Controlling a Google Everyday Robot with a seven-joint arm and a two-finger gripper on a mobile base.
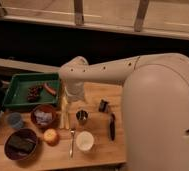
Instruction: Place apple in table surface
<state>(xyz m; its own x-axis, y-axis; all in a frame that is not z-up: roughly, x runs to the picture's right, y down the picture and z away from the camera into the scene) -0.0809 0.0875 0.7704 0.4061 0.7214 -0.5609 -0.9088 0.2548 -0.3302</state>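
The apple (51,135), small and yellow-orange, sits on the light wooden table surface (95,152) near the front left. It lies between a dark bowl (20,144) and the white cup (84,140). My arm reaches left across the table. My gripper (73,96) points down at the right edge of the green tray (18,82), well behind the apple and apart from it. Nothing shows in the gripper.
The tray holds a red sausage-like piece (50,89) and dark bits. A brown bowl (43,116), small blue cup (15,120), yellow stick-like item (64,112), metal cup (81,116), fork (72,142), black knife (112,126) and a small dark object (103,105) lie on the table.
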